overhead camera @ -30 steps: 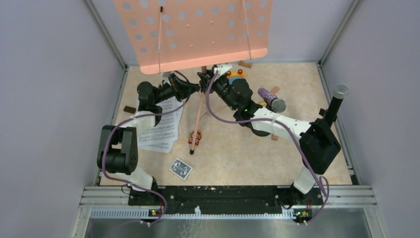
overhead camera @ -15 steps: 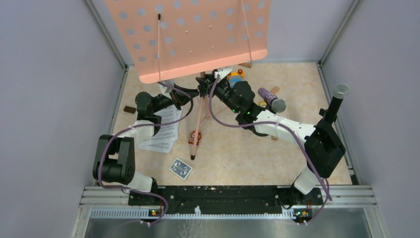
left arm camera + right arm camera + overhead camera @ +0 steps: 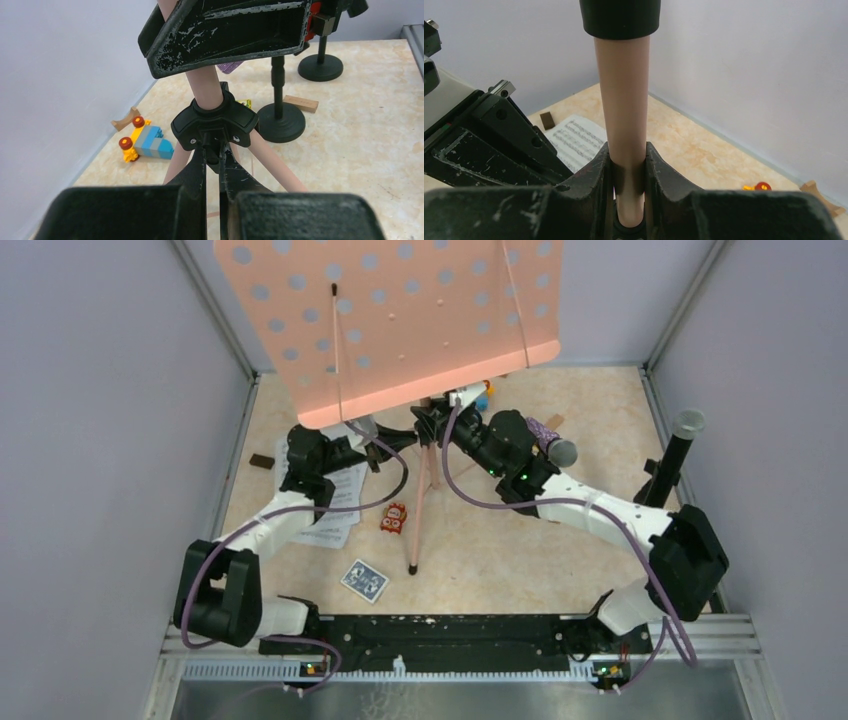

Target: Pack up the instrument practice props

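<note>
Left of centre, the sheet-music pages lie flat. The left gripper is pinched narrow on the black leg hub of the music rack, whose desk fills upper centre. The right gripper clamps its pink pole. Far right stands the black microphone.
</note>
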Controlling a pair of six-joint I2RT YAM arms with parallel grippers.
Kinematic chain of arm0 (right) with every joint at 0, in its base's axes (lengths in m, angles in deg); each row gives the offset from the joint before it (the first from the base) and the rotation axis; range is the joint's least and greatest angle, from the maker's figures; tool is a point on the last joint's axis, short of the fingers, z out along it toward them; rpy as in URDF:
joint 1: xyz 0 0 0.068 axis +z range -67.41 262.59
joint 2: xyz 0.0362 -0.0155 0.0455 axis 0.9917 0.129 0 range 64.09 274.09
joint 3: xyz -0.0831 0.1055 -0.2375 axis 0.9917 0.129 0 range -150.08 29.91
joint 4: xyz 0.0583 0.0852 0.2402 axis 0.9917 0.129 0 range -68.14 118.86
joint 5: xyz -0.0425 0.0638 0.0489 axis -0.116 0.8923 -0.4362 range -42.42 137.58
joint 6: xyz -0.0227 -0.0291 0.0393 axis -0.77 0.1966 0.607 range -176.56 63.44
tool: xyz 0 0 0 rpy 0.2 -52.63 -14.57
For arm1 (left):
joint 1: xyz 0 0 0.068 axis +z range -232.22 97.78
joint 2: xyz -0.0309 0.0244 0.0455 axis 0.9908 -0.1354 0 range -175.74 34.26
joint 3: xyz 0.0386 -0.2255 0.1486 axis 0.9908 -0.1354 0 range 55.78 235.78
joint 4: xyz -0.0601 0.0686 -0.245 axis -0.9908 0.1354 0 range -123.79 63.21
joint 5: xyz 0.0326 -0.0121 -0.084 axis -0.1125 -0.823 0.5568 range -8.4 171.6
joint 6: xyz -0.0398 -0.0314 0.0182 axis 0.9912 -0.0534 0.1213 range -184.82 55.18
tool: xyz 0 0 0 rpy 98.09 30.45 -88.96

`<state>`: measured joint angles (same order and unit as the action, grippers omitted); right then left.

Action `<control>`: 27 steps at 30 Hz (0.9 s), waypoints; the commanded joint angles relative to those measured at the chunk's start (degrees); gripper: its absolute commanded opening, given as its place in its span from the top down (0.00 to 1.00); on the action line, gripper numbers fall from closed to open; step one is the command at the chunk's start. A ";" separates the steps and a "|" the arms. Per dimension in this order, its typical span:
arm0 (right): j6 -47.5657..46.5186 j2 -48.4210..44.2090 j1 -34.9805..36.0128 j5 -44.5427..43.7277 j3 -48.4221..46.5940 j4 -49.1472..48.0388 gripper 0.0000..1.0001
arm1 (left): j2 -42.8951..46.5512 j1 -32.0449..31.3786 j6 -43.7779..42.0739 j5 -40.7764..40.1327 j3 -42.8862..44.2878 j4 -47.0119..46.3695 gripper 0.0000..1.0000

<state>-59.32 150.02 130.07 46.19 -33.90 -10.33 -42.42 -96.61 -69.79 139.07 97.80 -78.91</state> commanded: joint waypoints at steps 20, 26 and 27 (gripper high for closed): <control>5.95 -15.29 0.94 -7.66 15.20 5.74 1.00 | 0.53 -8.37 18.99 -5.63 -5.62 -0.86 0.44; 9.30 -11.95 0.94 -3.78 12.03 3.70 1.00 | 1.19 -8.22 18.97 -8.08 -2.35 7.52 0.36; 9.68 -11.09 0.94 -2.77 11.49 3.09 1.00 | 1.71 -8.14 18.76 -8.43 -1.96 9.05 0.35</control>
<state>-59.37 135.55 130.97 43.50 -20.67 -11.48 -42.86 -104.81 -51.58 133.06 92.20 -75.66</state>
